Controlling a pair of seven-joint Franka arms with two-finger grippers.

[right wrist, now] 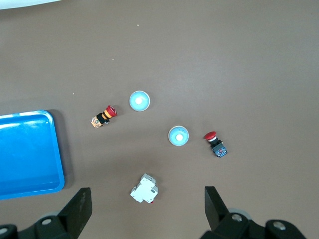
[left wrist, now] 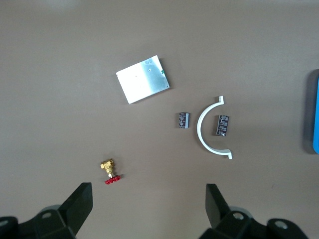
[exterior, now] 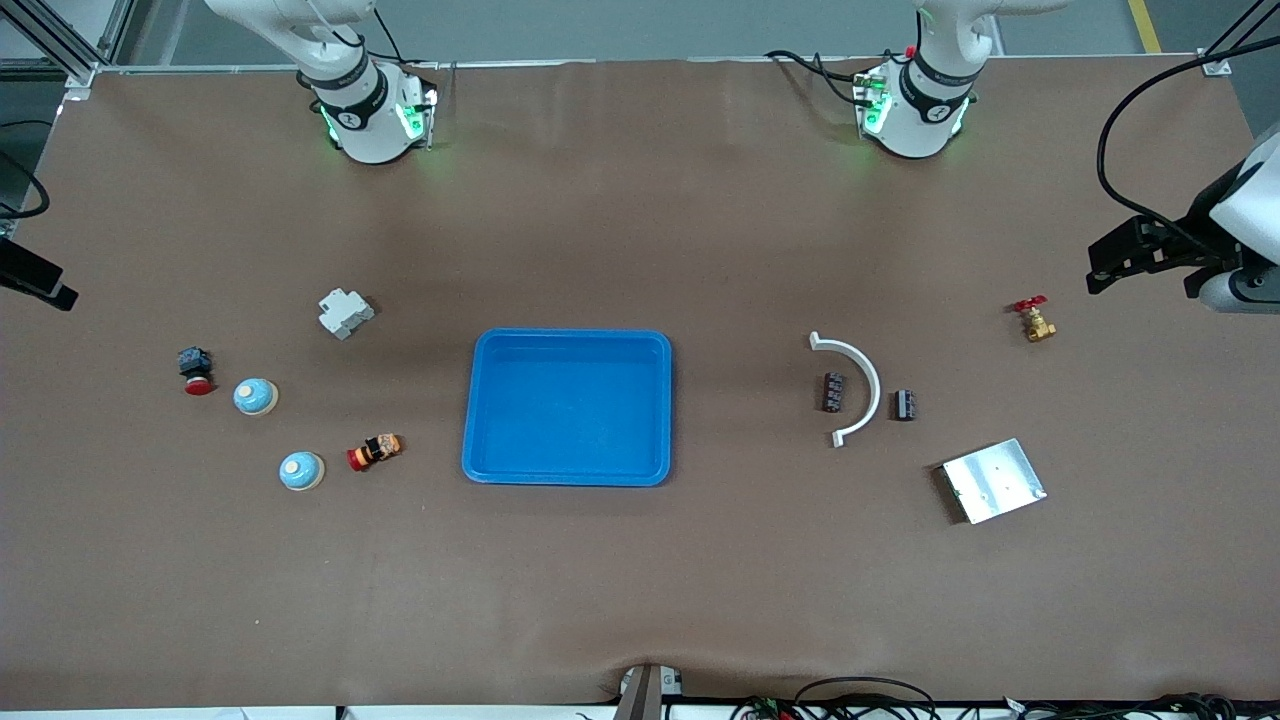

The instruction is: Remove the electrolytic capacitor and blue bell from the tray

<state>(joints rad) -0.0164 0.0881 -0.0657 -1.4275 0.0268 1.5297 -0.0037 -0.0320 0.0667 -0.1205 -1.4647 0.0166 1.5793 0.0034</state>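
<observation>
Two pale-blue dome bells (exterior: 255, 396) (exterior: 301, 470) sit toward the right arm's end of the table, and both show in the right wrist view (right wrist: 178, 136) (right wrist: 139, 101). Two small dark capacitors (exterior: 832, 392) (exterior: 905, 405) lie toward the left arm's end, one on each side of a white arc (exterior: 862, 385); the left wrist view shows them too (left wrist: 222, 125) (left wrist: 184, 120). My left gripper (left wrist: 148, 206) (exterior: 1110, 265) hangs open and empty high over its end, near the brass valve (left wrist: 108, 169). The right gripper (right wrist: 147, 206) (exterior: 50, 285) is open and empty, high by the white breaker (right wrist: 145, 189).
A blue tray (exterior: 568, 470) lies in the middle of the table. A metal plate (exterior: 993, 480) and the brass valve (exterior: 1036, 322) are near the capacitors. Two red-capped push buttons (exterior: 196, 372) (exterior: 375, 451) and the white breaker (exterior: 345, 313) lie around the bells.
</observation>
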